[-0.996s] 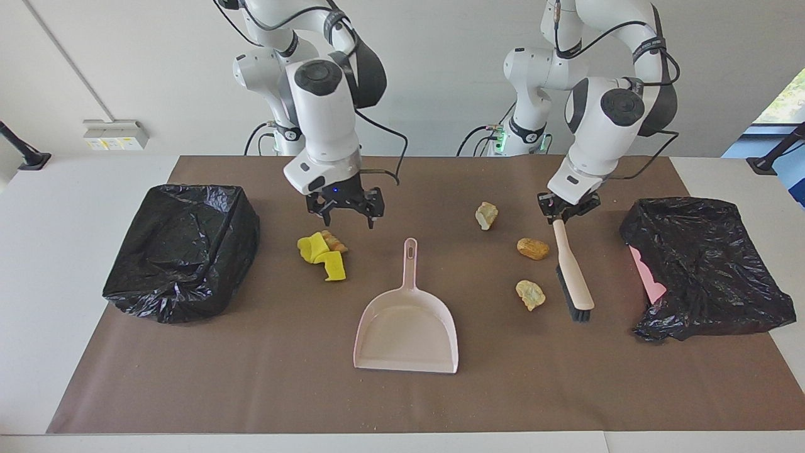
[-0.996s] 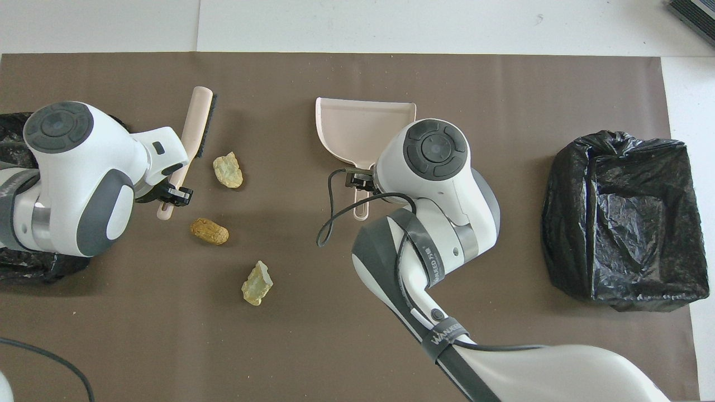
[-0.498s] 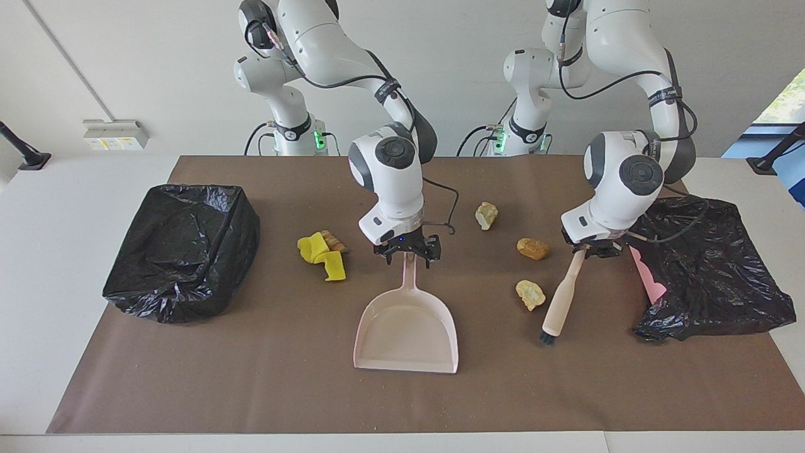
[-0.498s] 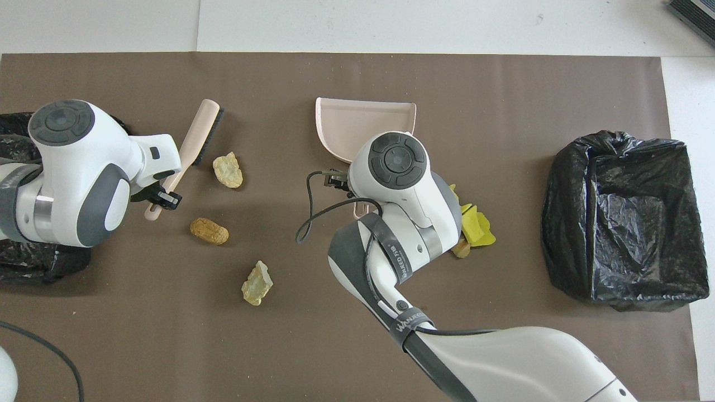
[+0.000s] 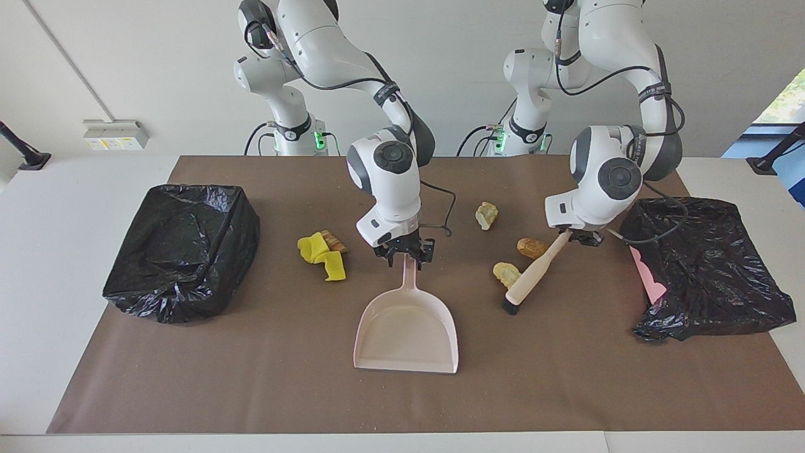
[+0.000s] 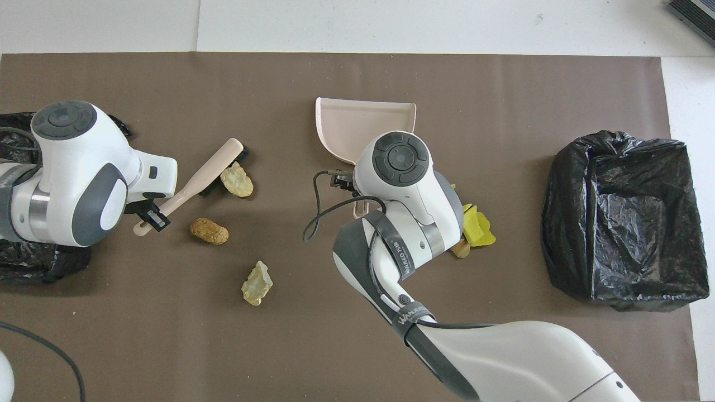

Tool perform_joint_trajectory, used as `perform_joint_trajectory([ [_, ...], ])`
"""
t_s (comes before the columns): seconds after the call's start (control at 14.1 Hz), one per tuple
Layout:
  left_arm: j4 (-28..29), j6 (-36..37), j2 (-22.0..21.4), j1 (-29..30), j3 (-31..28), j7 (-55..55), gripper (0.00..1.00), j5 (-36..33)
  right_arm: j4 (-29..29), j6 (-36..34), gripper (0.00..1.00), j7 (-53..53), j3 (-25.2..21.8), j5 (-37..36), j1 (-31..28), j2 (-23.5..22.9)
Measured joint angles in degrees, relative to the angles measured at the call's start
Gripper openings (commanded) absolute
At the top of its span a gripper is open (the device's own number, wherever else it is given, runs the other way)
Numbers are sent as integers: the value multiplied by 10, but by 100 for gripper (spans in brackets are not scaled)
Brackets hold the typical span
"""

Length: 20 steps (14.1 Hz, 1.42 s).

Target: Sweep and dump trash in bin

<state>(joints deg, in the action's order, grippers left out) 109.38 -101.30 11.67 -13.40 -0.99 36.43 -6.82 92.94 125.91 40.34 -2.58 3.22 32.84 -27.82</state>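
Note:
The beige dustpan [image 5: 405,327] [image 6: 363,120] lies flat mid-table, handle toward the robots. My right gripper [image 5: 405,251] is down at the tip of that handle. My left gripper [image 5: 575,237] [image 6: 151,215] is shut on the handle of the beige brush [image 5: 531,277] [image 6: 206,170], whose bristle end touches a pale trash lump [image 5: 506,272] [image 6: 237,180]. A brown lump [image 5: 532,247] [image 6: 209,231] lies beside the brush, and another pale lump [image 5: 485,214] [image 6: 257,283] lies nearer the robots. Yellow pieces [image 5: 322,257] [image 6: 477,230] with a tan lump [image 5: 333,240] lie between dustpan and bin.
A bin lined with a black bag [image 5: 182,245] [image 6: 620,218] stands at the right arm's end of the brown mat. A second black bag [image 5: 704,264] with a pink patch [image 5: 648,277] lies at the left arm's end.
My right gripper came from over the yellow pieces down to the dustpan handle. The left arm swung the brush head toward the dustpan, pushing one pale lump along.

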Motion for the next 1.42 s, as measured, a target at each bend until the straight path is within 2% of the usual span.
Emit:
perform_joint_trajectory([
  [0.14,0,23,-6,-21,1,-2,0,0,-4,-8,0,-1,0,-1,0,0],
  [0.36,-3,43,-28,-21,-5,-6,0,0,-7,-16,0,-40,-1,-5,0,3],
  [0.5,-6,70,-69,-3,-10,-15,0,-1,-9,-33,0,-149,-4,-4,-8,18],
  [0.64,0,114,-121,21,-12,-65,0,-1,-8,-86,0,-267,-7,-4,-33,49],
  [0.78,47,124,-170,44,-14,-115,0,-2,9,-131,0,-397,-7,-4,-62,94],
  [1.0,142,86,-220,69,-15,-225,0,-2,82,-142,0,-565,-7,-4,-72,156],
  [1.28,221,15,-257,73,-13,-387,0,20,138,-143,0,-817,-3,-4,-69,183],
  [1.42,249,8,-263,79,-13,-412,0,28,153,-147,0,-904,-3,-4,-69,189],
])
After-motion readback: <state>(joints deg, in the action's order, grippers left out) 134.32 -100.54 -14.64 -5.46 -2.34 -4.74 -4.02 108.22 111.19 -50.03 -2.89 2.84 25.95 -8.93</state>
